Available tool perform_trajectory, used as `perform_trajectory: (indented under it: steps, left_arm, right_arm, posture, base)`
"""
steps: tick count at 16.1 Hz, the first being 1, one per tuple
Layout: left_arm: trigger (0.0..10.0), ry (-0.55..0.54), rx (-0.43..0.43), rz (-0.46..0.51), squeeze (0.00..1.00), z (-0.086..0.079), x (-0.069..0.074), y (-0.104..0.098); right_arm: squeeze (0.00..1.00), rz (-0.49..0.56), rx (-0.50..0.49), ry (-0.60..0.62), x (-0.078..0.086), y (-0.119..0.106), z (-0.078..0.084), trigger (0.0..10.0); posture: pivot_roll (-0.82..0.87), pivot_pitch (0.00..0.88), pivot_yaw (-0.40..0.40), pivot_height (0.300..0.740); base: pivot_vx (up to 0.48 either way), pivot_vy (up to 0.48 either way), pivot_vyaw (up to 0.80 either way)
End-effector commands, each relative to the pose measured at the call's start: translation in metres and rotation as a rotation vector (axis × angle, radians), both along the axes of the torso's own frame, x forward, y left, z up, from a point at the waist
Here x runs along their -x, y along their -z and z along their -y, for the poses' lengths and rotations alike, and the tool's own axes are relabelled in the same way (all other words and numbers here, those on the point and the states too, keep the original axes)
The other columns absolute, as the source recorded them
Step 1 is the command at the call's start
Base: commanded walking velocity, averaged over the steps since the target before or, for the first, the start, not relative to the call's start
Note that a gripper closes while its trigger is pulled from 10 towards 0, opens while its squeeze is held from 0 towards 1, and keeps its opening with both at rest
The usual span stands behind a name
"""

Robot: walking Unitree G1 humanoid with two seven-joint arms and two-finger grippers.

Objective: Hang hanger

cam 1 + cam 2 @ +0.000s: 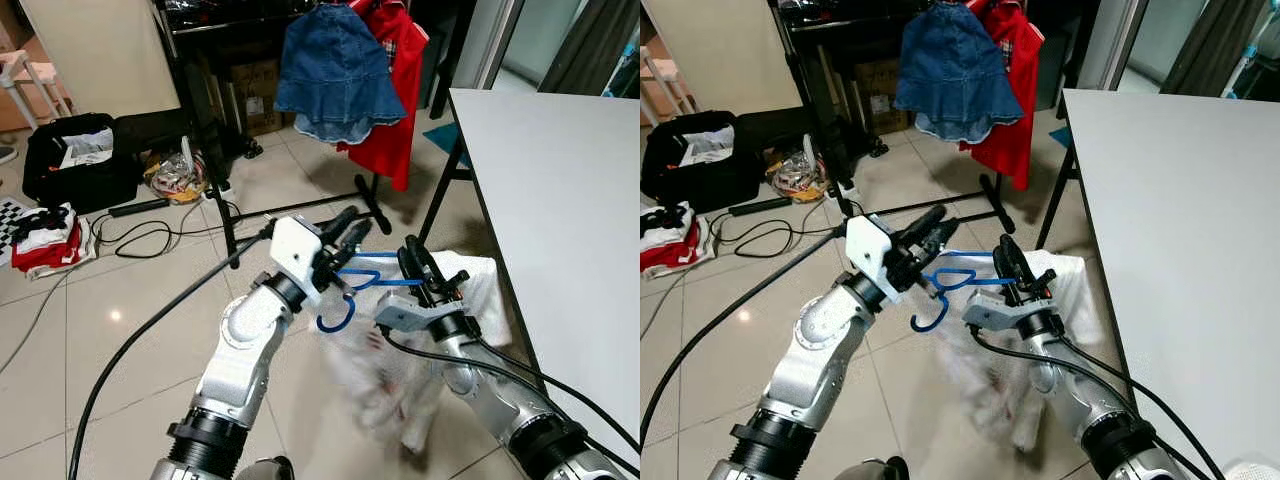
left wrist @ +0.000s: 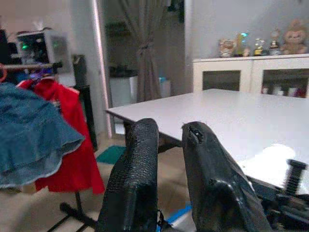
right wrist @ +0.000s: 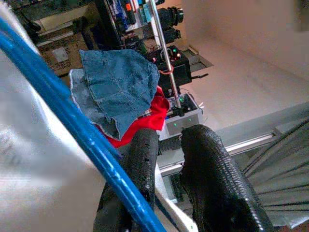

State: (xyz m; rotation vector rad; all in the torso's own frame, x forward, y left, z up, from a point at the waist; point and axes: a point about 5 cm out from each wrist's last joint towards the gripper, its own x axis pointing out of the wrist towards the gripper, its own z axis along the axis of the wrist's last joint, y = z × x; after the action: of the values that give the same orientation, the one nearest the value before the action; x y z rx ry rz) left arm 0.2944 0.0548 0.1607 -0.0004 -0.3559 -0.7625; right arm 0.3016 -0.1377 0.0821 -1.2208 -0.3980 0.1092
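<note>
Blue plastic hanger [image 1: 352,285] hangs in the air between the two silver arms, above the tiled floor [image 1: 130,300], with its hook curling down toward the left side. A white garment [image 1: 480,290] is draped on the hanger and trails down toward the floor, its lower part blurred. The left gripper [image 1: 350,232] sits at the hook end, its two long black fingers lying close together and pointing forward over the hanger's neck; whether they actually pinch the plastic cannot be told from the head views, and the left wrist view shows only a narrow gap between the fingers [image 2: 137,183] with a scrap of blue low down behind them. The right gripper [image 1: 418,262] is at the hanger's other end, with the blue bar passing right at its jaws. In the right wrist view the bar runs diagonally across one finger [image 3: 142,169], touching it, while the gap between the two fingers looks small. Beyond the hanger, a blue denim skirt [image 1: 335,72] and a red garment [image 1: 400,90] hang on a black clothes rack [image 1: 215,180]. A white desk [image 1: 560,210] stands to the right. A black bag [image 1: 80,160] lies on the floor at the far left.
</note>
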Motion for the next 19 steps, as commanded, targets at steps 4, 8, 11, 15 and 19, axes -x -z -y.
perform_trajectory:
  steps: [4, 8, 11, 15, 19]
  left_arm:
    - [10.0, -0.017, 0.014, 0.058, 0.0, 0.0, 0.002, -0.005]
    - [10.0, -0.039, 0.059, 0.13, 0.0, -0.002, -0.001, -0.027]
    - [10.0, 0.023, 0.004, 0.151, 0.0, 0.003, 0.003, -0.026]
    - [10.0, 0.014, -0.022, 0.158, 0.0, -0.006, 0.001, -0.028]
    - [10.0, 0.065, -0.223, 0.121, 0.0, -0.05, -0.009, -0.022]
  right_arm:
    - [0.0, 0.022, -0.035, 0.019, -0.002, -0.005, 0.001, 10.0]
    - [0.0, -0.077, -0.19, 0.077, 0.0, 0.006, 0.004, 10.0]
    - [0.0, -0.094, -0.194, 0.076, 0.003, 0.013, 0.001, 10.0]
    - [0.0, -0.09, -0.203, 0.074, 0.001, 0.011, 0.001, 10.0]
    - [0.0, -0.084, -0.197, 0.075, 0.002, 0.01, 0.003, 10.0]
  posture:
    - [0.08, 0.07, 0.043, 0.74]
    - [0.08, 0.072, 0.042, 0.74]
    - [0.08, 0.073, 0.044, 0.74]
    - [0.08, 0.074, 0.047, 0.74]
    - [0.08, 0.077, 0.047, 0.74]
  base:
    - [0.0, 0.0, 0.0]
    - [0.0, 0.0, 0.0]
    - [0.0, 0.0, 0.0]
    - [0.0, 0.0, 0.0]
    - [0.0, 0.0, 0.0]
